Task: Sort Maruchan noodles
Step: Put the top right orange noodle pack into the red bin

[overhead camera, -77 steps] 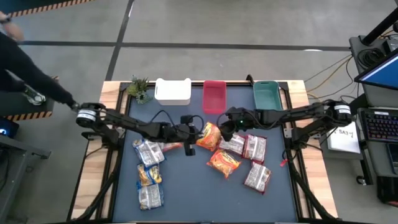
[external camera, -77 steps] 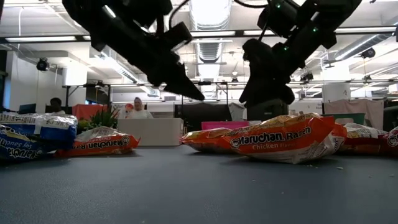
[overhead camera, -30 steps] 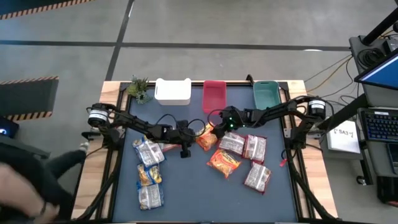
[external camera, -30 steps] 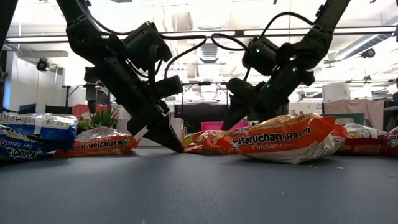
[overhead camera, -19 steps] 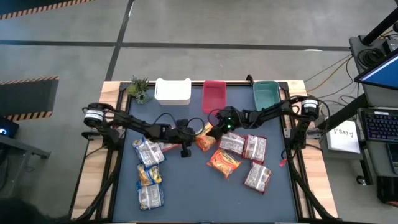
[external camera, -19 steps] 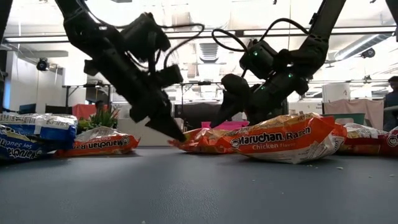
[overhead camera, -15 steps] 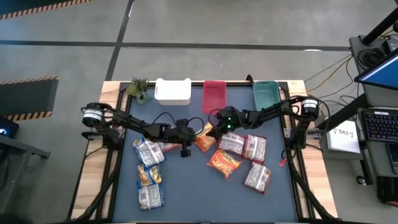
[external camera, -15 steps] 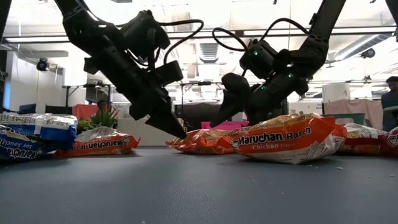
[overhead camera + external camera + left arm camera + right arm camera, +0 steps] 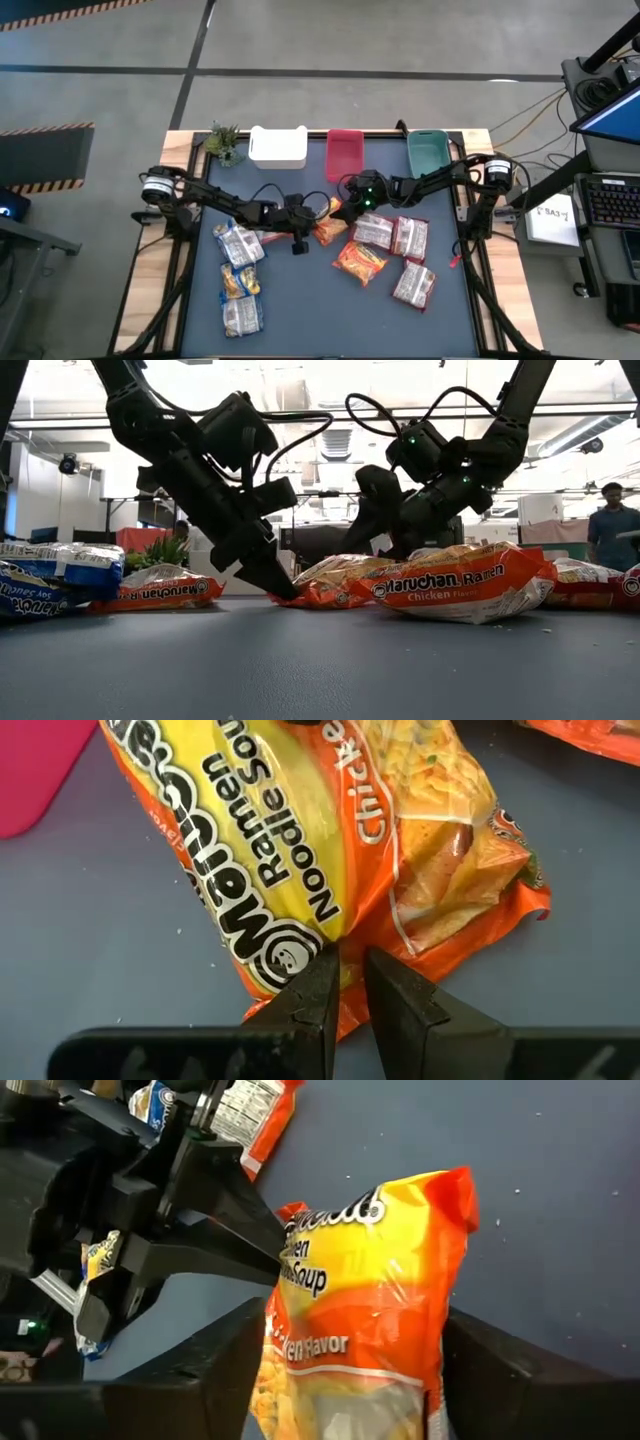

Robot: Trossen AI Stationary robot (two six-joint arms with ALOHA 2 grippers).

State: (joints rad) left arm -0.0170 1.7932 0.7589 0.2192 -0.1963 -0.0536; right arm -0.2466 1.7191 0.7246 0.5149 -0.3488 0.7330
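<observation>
Near the middle of the dark worktop (image 9: pixel 300 300), just in front of the pink bin (image 9: pixel 344 155), both arms are meeting over one orange chicken-flavour noodle packet (image 9: pixel 329 227). The right claw (image 9: pixel 345 205) has this packet between its two fingers, which are closing towards its opposite edges, and that end is tilted up off the surface. The left claw (image 9: pixel 316 223) is sitting at the packet's other end with its fingers nearly closed, pressing the crinkled edge down with the tips. Around them the other packets are lying flat: a second orange packet (image 9: pixel 359 262) and three silvery-white and red packets (image 9: pixel 402 240) on the right side, and blue-yellow packets (image 9: pixel 240 284) on the left side. A white bin (image 9: pixel 277 147) and a teal bin (image 9: pixel 428 152) are flanking the pink one.
</observation>
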